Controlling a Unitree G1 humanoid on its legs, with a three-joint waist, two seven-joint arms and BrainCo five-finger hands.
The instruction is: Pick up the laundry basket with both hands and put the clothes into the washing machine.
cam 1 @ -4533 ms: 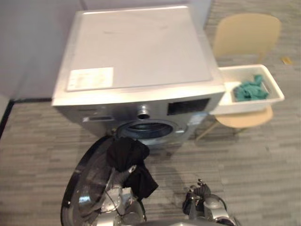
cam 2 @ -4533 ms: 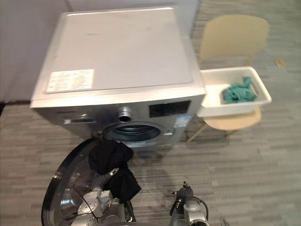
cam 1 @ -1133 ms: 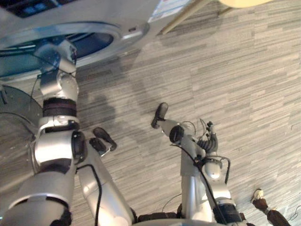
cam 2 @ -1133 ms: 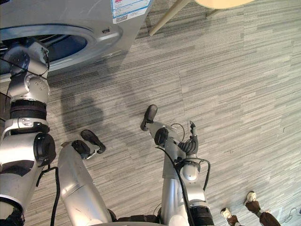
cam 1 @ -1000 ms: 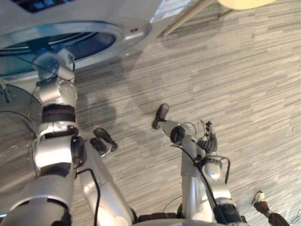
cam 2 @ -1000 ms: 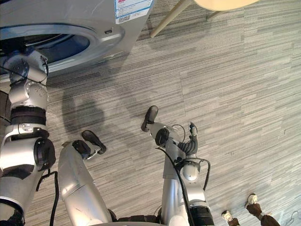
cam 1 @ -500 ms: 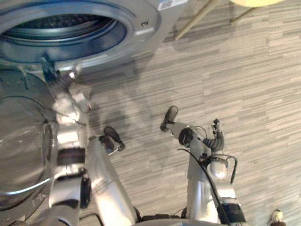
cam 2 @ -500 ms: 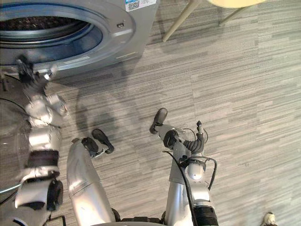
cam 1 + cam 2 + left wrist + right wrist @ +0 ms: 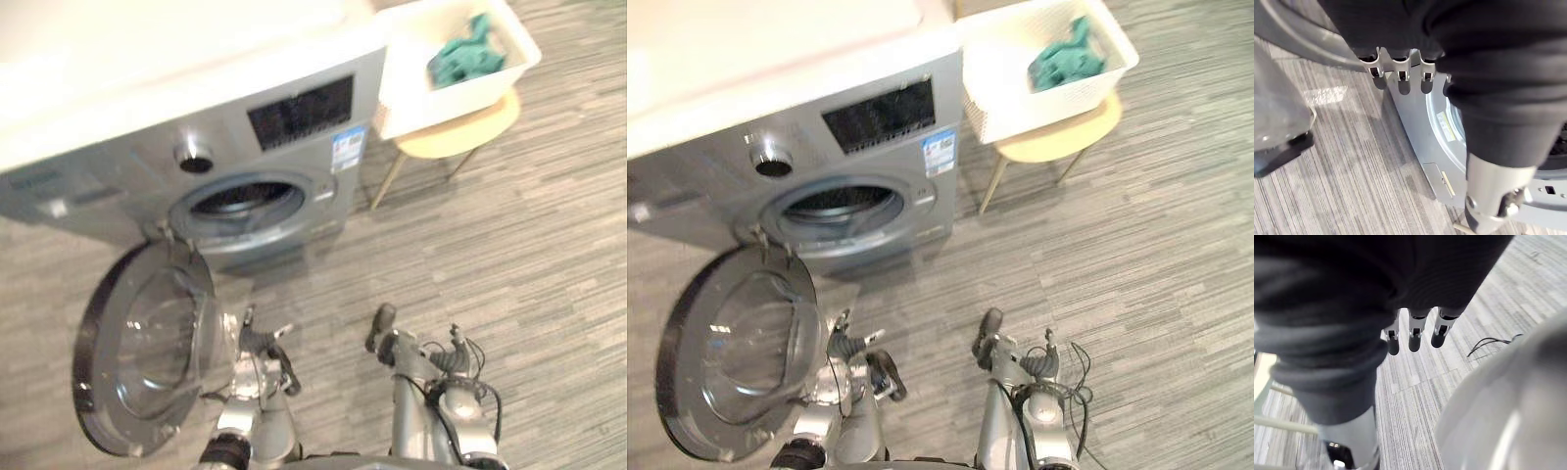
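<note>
laundry basket (image 9: 404,93) is on the chair (image 9: 460,135), just beside the right flank of the washing machine (image 9: 127,162); can't tell if they touch. Teal clothes (image 9: 466,57) are bunched toward its outer end. The long axis runs roughly across the head views, with the outer end angled slightly away, so a long wall faces the robot.

Relative to the hands, the basket is ahead and to the right, well apart from both. right hand (image 9: 453,354) is nearer, roughly in line with the basket. left hand (image 9: 253,338) sits by the open door (image 9: 137,362), in front of the drum opening (image 9: 243,201), so it has further to go and must cross rightward.

Both hands are empty. In the left wrist view the fingers (image 9: 1403,78) are straight with nothing in them and the machine front lies past them. In the right wrist view the fingers (image 9: 1414,335) are straight too, with only floor (image 9: 1415,396) beyond.

My read: a two-hand pickup needs the body turned or stepped right until the basket is centred between the hands, one hand per short end. The machine-side end looks tight against the cabinet, so left-hand clearance there is the risk.
</note>
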